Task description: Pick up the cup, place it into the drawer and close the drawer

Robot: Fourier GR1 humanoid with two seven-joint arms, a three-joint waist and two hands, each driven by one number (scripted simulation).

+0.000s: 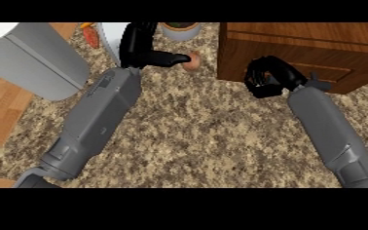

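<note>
Left hand (144, 53): fingers straight, thumb touching small brown cup (193, 61).
Right hand (267, 79): fingers curled, empty, against dark wooden drawer cabinet (302, 48).
Surface (194, 126): speckled granite.
Far edge: grey round pot (179, 30).

Grey panelled forearms (97, 122) (boxy), black hands (140, 48)

No writing shows anywhere in this view: no label, brand, number or sign can be read. The wooden drawer unit (295, 48) has a plain front, and the speckled worktop (194, 126) carries only its stone pattern. The grey forearms are unmarked too.
</note>
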